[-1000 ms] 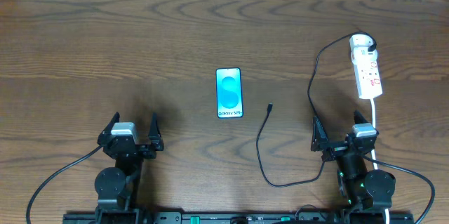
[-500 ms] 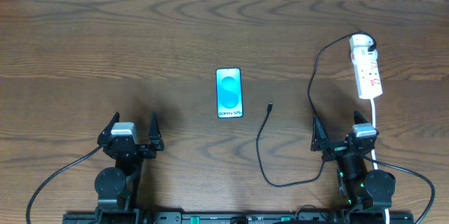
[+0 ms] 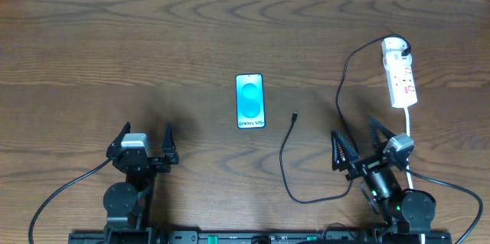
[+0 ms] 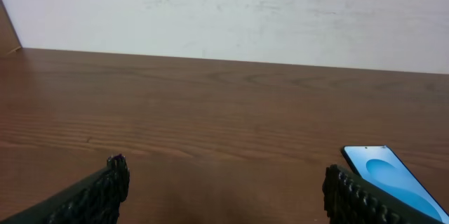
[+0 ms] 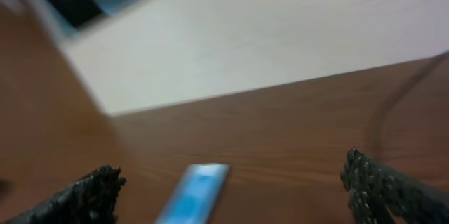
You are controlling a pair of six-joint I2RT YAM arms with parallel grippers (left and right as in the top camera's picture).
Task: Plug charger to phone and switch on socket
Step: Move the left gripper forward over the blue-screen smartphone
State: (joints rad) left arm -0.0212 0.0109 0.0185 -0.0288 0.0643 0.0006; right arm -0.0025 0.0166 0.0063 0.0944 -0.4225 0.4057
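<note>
Since a second ago our right gripper has swung out of its straight-ahead pose and now points forward and to our left, toward the middle of the table. Its wrist view is smeared by the motion. Our left gripper has not stirred, and nothing lying on the table has shifted.

Both pairs of jaws stand wide apart and hold nothing. Seen from above, one run of the charger cable passes between the right fingers, close by the left-hand one.

Further out, forward and to the left of those fingers, lies the connector tip. Its last stretch of cable runs roughly away from us, leaning slightly right. We judge the right arm clearly the nearer one to it.

Just left of the tip is the phone, flat and screen up, its long axis pointing away from us and its bottom edge toward us. It sits about midway between our two arms.

The socket lies ahead of the right gripper at the far right, also lengthwise away from us. The charger's plug sits at its far end.
</note>
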